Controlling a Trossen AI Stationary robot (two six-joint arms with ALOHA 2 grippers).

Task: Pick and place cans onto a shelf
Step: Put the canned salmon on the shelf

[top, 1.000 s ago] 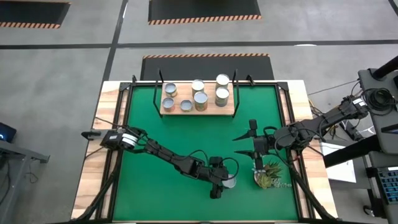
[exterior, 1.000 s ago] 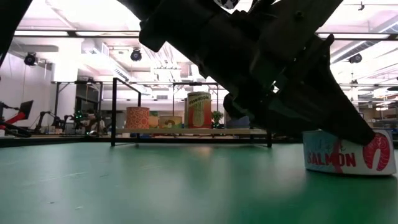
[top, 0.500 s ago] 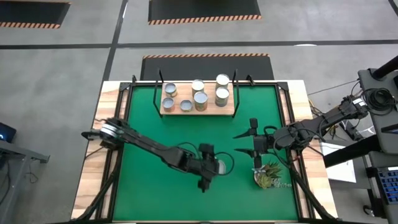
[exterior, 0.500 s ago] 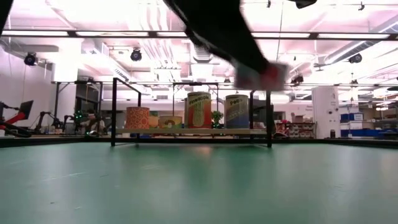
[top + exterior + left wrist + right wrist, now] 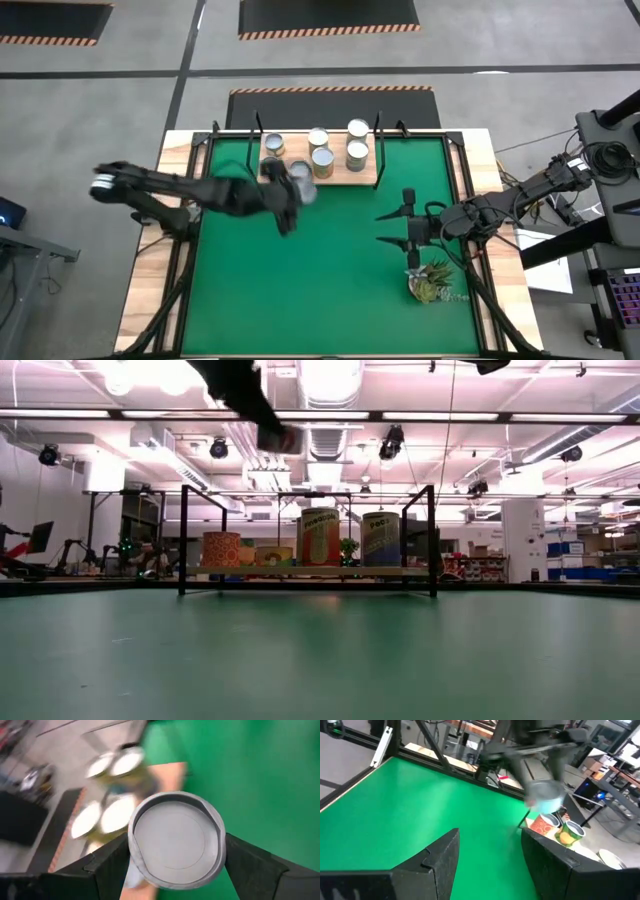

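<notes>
My left gripper (image 5: 297,190) is shut on a can with a silver round top (image 5: 175,839), held in the air over the near edge of the light-wood shelf (image 5: 340,178). In the low view the can (image 5: 278,438) hangs high above the shelf (image 5: 310,572). Several other cans (image 5: 322,158) stand upright on the board. My right gripper (image 5: 392,228) is open and empty over the mat's right part, beside the small plant (image 5: 432,282). My left gripper pinches the can's side wall (image 5: 134,851) between its two fingers (image 5: 107,865), one on each opposite side. The fingers come from above, and the can's round top faces the wrist. The can is lifted clear of mat and shelf.
The green mat (image 5: 260,290) lies bare in its near and left parts. Black brackets (image 5: 183,540) rise at the shelf's ends. The right wrist view shows the left arm with its can (image 5: 545,797) and the shelf's cans (image 5: 567,831) beyond.
My left gripper has lifted the can off the mat's near right part and carried it up and toward the far left, to above the shelf's near edge. The can has stayed in the hold, clear of the mat.
</notes>
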